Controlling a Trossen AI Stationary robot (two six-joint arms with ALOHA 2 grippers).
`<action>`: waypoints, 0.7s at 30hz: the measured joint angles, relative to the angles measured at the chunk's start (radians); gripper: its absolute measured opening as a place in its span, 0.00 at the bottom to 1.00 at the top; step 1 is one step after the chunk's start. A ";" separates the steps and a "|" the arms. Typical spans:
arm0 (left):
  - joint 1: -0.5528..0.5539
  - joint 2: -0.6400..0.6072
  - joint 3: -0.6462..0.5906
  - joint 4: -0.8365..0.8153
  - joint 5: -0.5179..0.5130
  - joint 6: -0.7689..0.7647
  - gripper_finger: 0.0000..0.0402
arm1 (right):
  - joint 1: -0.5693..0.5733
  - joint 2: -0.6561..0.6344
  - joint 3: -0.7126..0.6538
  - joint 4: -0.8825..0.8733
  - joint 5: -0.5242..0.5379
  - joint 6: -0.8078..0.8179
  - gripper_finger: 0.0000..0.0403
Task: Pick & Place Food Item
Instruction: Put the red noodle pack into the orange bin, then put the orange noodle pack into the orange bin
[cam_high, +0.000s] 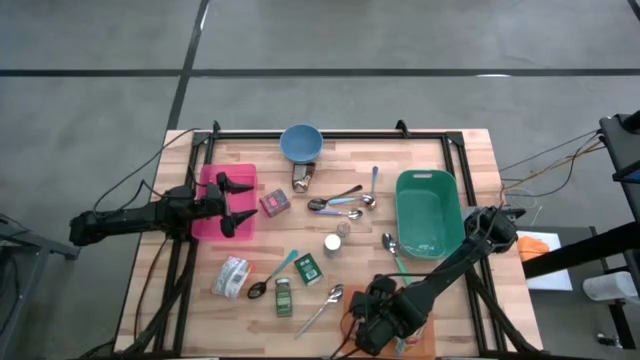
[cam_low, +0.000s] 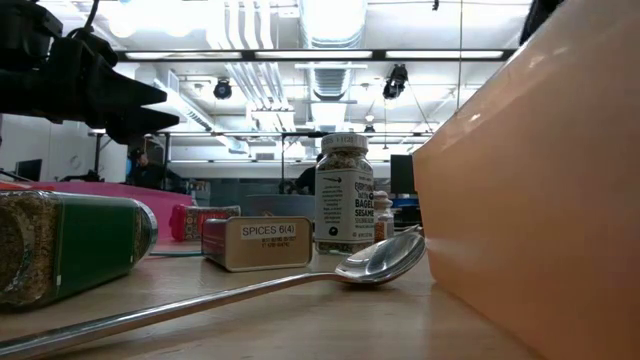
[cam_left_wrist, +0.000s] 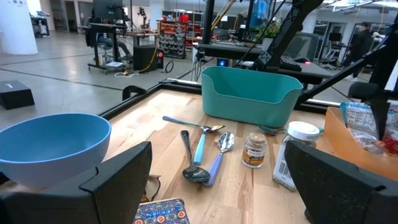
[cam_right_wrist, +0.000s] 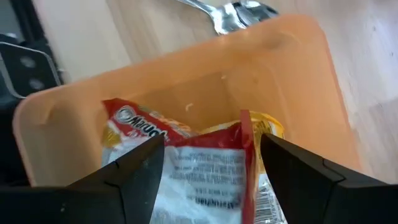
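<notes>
My right gripper is part open over the noodle packet inside the orange bin; my left gripper hangs released.

The pale, matt wooden worktop shows its grain. A polished metal spoon gleams beside the smooth orange plastic bin, which holds a crinkly, glossy foil packet.
</notes>
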 joint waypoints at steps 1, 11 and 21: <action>0.000 0.000 0.000 0.000 0.000 0.000 0.93 | 0.000 0.000 0.006 -0.008 0.003 -0.008 0.66; 0.000 0.000 0.000 0.000 0.000 0.000 0.93 | -0.015 -0.001 0.099 -0.221 0.139 -0.042 0.66; 0.000 0.000 0.000 0.000 0.000 0.000 0.93 | -0.035 -0.013 0.140 -0.216 0.289 -0.210 0.66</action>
